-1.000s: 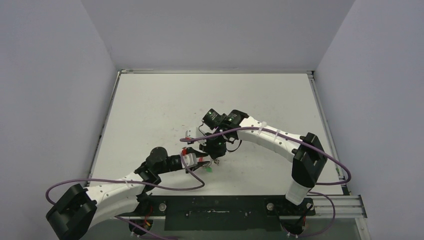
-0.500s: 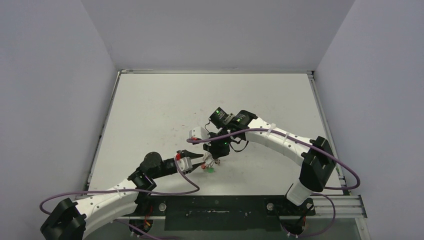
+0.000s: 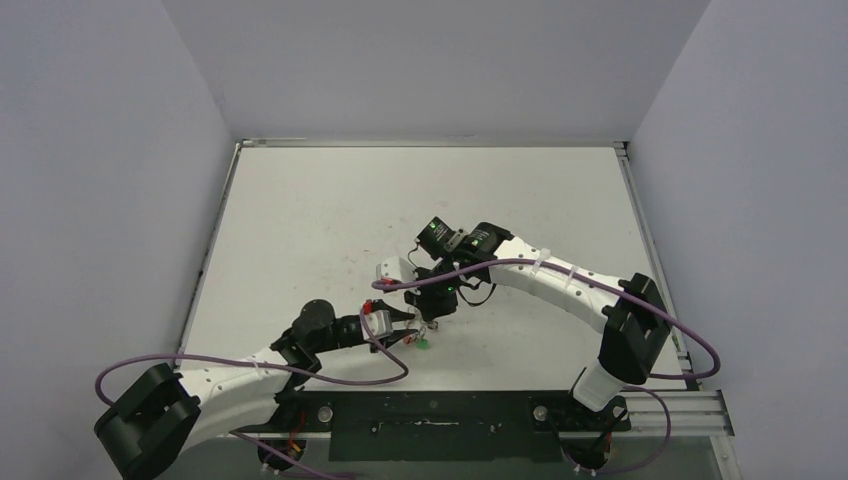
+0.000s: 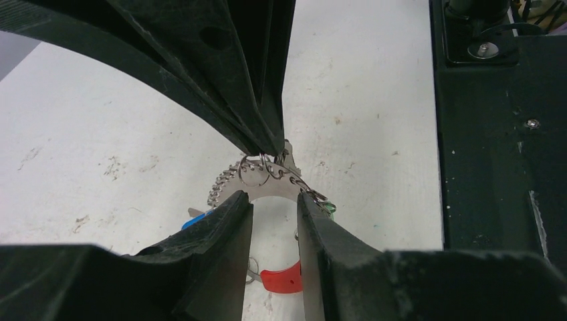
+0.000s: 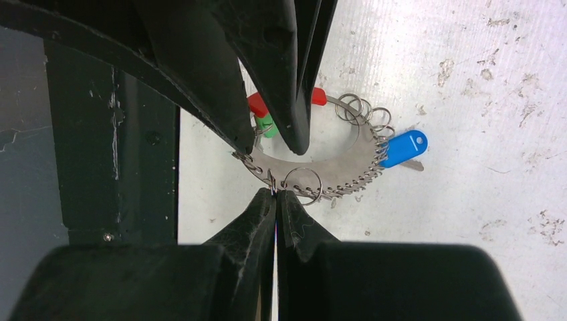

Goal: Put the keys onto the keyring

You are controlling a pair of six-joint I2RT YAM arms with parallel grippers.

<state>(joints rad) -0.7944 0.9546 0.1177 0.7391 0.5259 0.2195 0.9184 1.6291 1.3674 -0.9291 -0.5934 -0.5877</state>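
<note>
The keyring [image 5: 334, 170] is a flat silvery band loop with small wire rings and a red section [image 4: 284, 277], and it is held up above the white table. A blue key [image 5: 404, 147] hangs at one side and a green key [image 5: 267, 124] sits by the red section. My right gripper [image 5: 275, 194] is shut on a small wire ring at the band's outer edge. My left gripper [image 4: 274, 200] is partly open, with both fingertips near the band and table showing between them. In the top view both grippers meet at the keyring [image 3: 418, 325] near the green key [image 3: 424, 341].
The black base plate [image 3: 430, 425] runs along the near table edge, close to the keyring, and also shows in the left wrist view [image 4: 501, 134]. Purple cables [image 3: 380, 375] loop over the left arm. White walls enclose the table.
The left arm dropped its elbow and came back, its gripper staying at the keyring. The right wrist shifted slightly right and nearer. The keyring has hardly moved.
</note>
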